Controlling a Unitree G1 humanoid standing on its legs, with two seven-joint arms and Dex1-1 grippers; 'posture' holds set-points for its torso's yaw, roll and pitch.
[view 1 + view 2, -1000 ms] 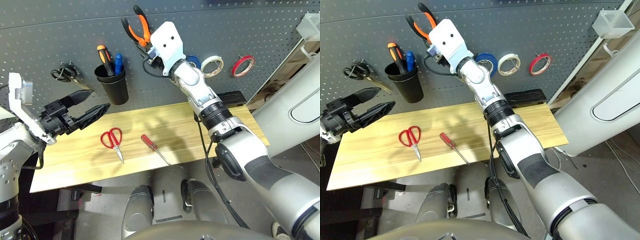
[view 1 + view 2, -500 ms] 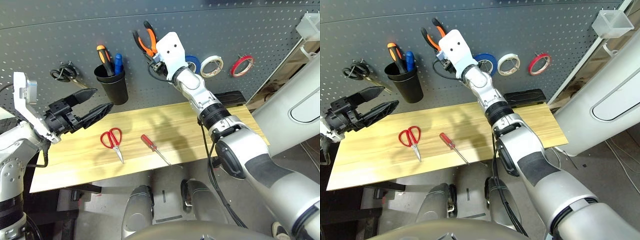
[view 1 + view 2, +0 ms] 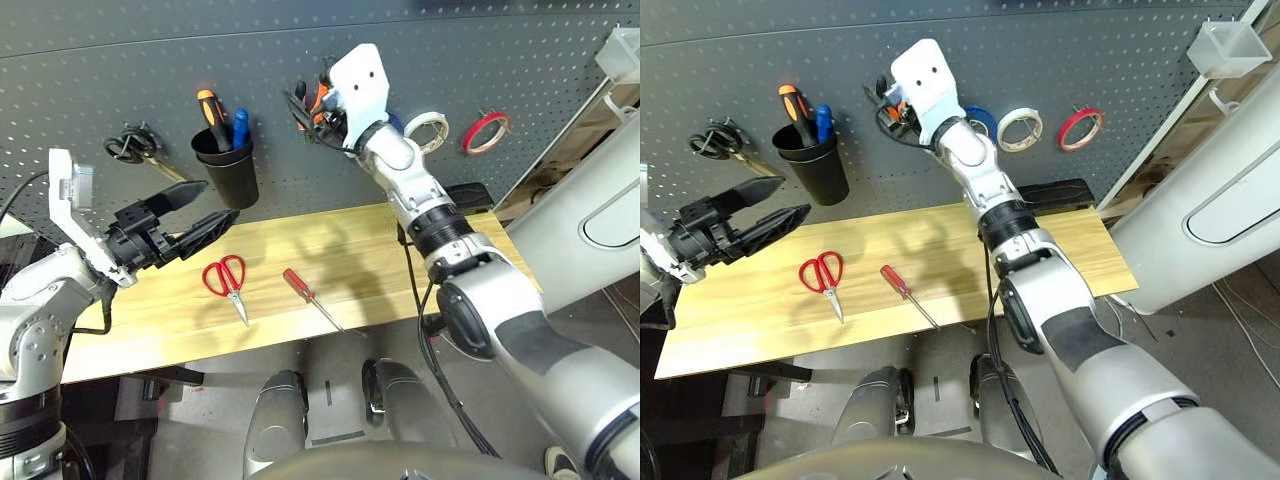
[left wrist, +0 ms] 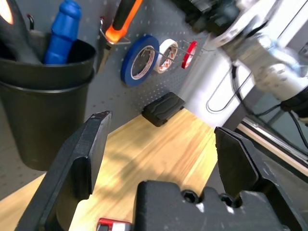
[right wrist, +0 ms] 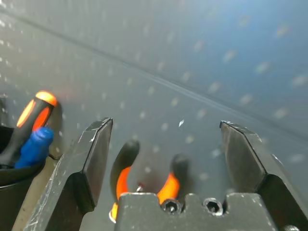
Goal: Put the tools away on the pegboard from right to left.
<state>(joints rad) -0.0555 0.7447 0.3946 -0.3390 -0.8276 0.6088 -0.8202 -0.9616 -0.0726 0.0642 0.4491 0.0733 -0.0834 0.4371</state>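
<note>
Since a second ago the right gripper (image 5: 163, 144) has swung rightward along the pegboard (image 3: 120, 60) and let go of the orange-and-black-handled pliers (image 5: 144, 185), which now hang there left of the blue tape roll (image 4: 139, 60). Red-handled scissors (image 3: 226, 282) and red-handled screwdriver (image 3: 308, 296) lie on the wooden table (image 3: 330, 240); the thin red tape ring (image 3: 485, 131) hangs far right on the board. In the head views the white wrist housing hides most of the pliers. Right jaws stand wide, apart from the handles; the left gripper (image 3: 190, 222) hovers wide and empty.
</note>
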